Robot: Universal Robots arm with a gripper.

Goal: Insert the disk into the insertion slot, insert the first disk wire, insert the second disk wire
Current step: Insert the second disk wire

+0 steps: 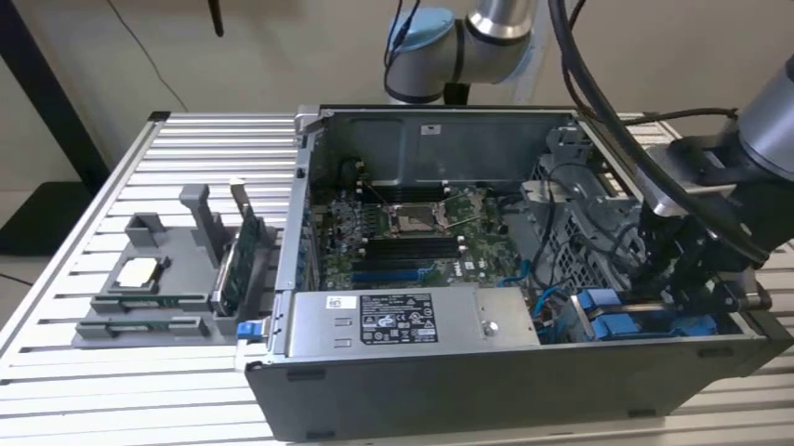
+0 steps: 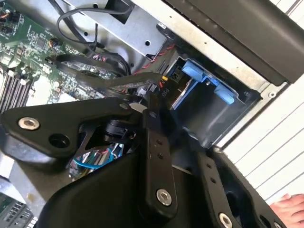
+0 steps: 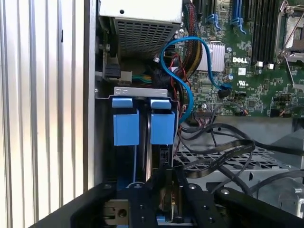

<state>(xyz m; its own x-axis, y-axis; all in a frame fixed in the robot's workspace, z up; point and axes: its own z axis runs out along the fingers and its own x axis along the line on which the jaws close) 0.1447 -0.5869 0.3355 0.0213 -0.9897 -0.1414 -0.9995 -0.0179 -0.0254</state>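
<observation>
The disk (image 2: 183,94), silver-grey in a bright blue carrier, sits inside the insertion slot (image 2: 228,118) at the case's corner on the exterior view's right. Two blue carrier ends (image 3: 126,126) (image 3: 161,127) stand side by side in the bay. My gripper (image 1: 648,283) reaches down into that bay. Its black fingers (image 3: 165,175) stand close together over the right-hand carrier. A flat black disk wire (image 2: 95,64) runs to my fingertips (image 2: 142,102), which pinch its end just beside the disk's rear edge. The connector itself is mostly hidden by the fingers.
The open computer case (image 1: 496,390) lies on a slatted metal table (image 1: 99,372). Inside are the green motherboard (image 1: 410,232), the grey power supply (image 1: 410,321), a blue cable (image 3: 183,61) and loose black wires (image 3: 223,152). A grey parts holder (image 1: 162,279) stands on the exterior view's left. A person's hand (image 2: 289,209) is near the case.
</observation>
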